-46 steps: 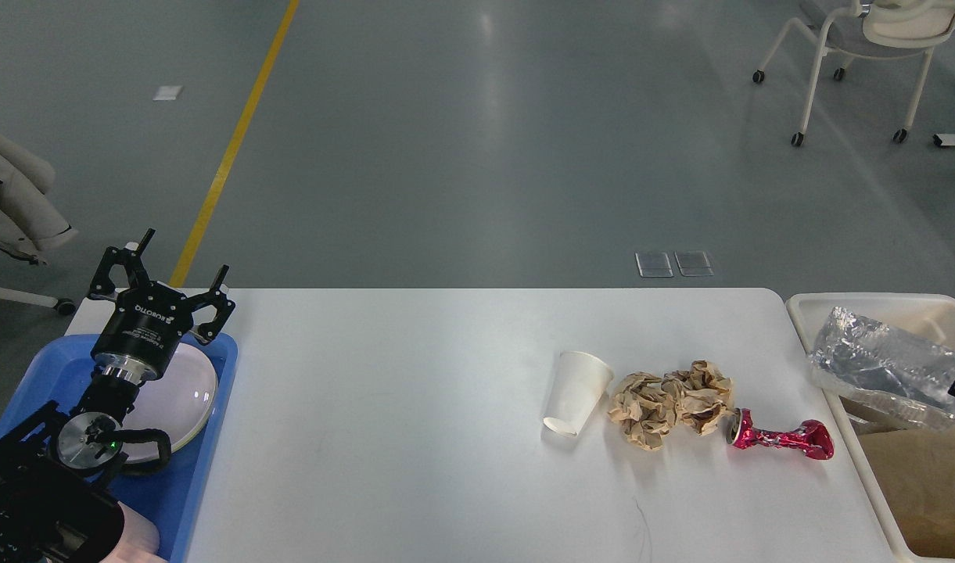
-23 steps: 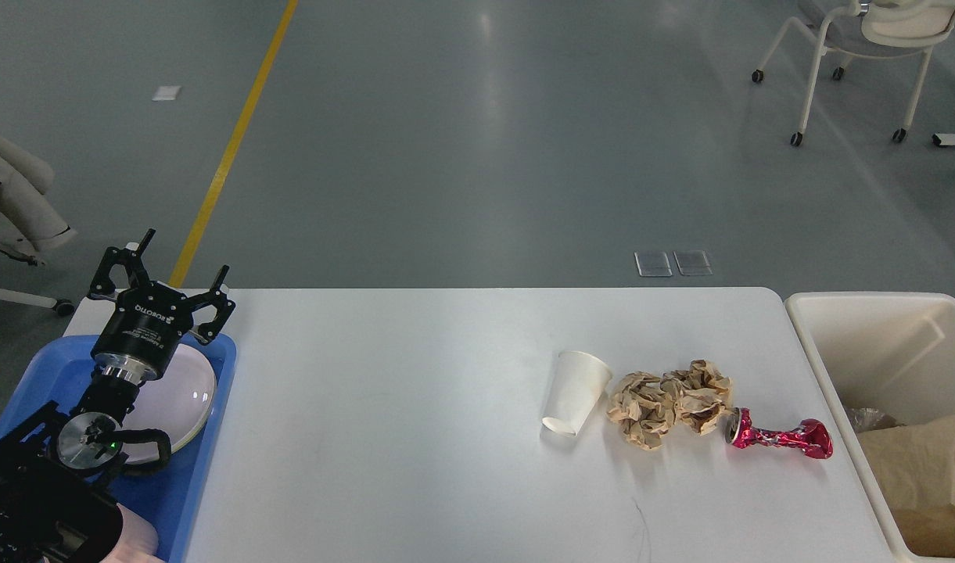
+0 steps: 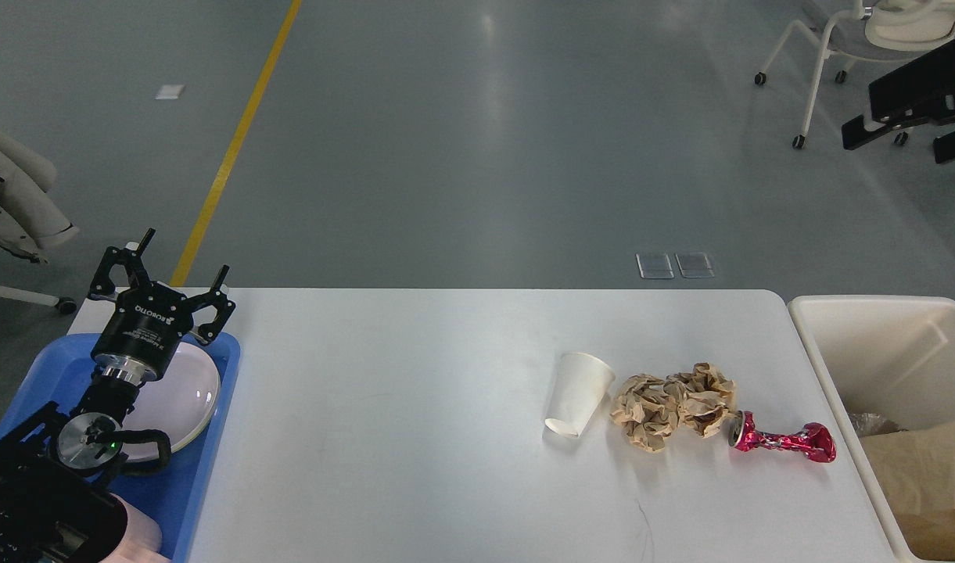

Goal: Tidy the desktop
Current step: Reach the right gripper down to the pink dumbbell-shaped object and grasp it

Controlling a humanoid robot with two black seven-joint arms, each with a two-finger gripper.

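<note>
Three bits of trash are sitting on the desktop (image 3: 414,438), which is filling most of my view: crumpled brown paper (image 3: 673,400), a tipped white paper cup (image 3: 577,393) and a crushed red can (image 3: 782,442), all lying close to the cream bin (image 3: 876,344), probably so they're an easy drop. My left gripper (image 3: 163,275) is hovering over the blue tray (image 3: 211,438) and its plate (image 3: 188,391), fingers spread, holding nothing. "ROBOTIQ" is showing on its body. My right gripper (image 3: 915,102) is sitting top right; can't tell its fingers.
</note>
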